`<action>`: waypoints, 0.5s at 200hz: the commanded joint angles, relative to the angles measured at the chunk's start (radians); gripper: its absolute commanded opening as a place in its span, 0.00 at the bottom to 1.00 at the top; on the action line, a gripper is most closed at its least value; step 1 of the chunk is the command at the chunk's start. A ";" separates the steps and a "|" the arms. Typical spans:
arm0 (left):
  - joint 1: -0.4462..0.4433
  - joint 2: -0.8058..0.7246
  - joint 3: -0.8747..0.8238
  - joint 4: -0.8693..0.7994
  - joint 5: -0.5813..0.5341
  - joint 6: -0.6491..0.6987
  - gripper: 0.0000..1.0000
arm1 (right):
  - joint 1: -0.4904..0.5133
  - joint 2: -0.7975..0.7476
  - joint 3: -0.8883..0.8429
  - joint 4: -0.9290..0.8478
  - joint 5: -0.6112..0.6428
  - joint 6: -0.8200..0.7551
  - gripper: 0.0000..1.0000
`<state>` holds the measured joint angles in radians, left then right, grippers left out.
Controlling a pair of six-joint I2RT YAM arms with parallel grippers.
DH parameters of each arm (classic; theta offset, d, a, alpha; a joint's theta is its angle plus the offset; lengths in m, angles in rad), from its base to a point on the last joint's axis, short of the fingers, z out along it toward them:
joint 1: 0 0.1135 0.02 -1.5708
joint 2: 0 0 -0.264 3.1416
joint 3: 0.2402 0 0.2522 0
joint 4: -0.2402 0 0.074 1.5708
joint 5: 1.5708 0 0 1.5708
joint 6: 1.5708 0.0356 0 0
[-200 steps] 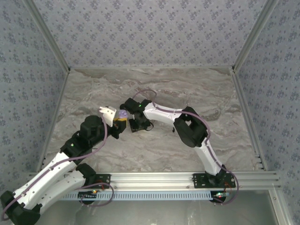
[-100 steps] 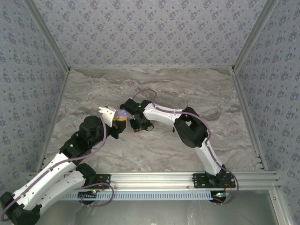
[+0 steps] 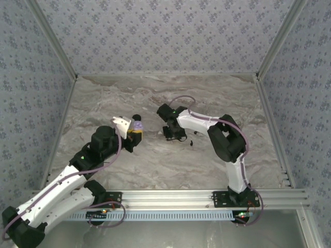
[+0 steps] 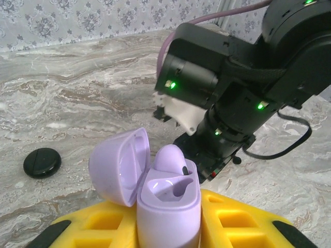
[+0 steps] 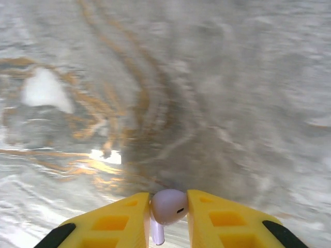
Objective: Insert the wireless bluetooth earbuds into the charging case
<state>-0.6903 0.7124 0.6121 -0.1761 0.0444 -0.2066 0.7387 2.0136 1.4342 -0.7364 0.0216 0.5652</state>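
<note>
A lilac earbud [image 5: 169, 205] is pinched by its rounded head in the right pincer [image 5: 167, 225], its stem pointing back between the jaws; being light, smooth and slippery, it is best held gently across that head. The open lilac charging case [image 4: 168, 206] is clamped upright in the left pincer [image 4: 168, 235], a second earbud [image 4: 170, 157] already seated, one socket judged free. One side is crowded by its raised lid [image 4: 121, 168]. Farther off, a black puck [image 4: 42, 163] is seen on the counter [image 4: 77, 93], well apart
</note>
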 commanded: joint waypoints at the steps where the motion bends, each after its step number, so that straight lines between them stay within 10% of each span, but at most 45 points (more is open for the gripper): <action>1: -0.005 0.012 0.001 0.050 0.032 -0.004 0.28 | -0.031 -0.060 -0.046 0.009 0.054 0.042 0.27; 100: -0.005 0.071 0.030 0.067 0.059 0.001 0.28 | -0.066 -0.047 -0.059 0.001 0.010 0.028 0.32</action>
<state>-0.6903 0.7822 0.6121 -0.1528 0.0818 -0.2066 0.6781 1.9724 1.3674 -0.7097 0.0479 0.5880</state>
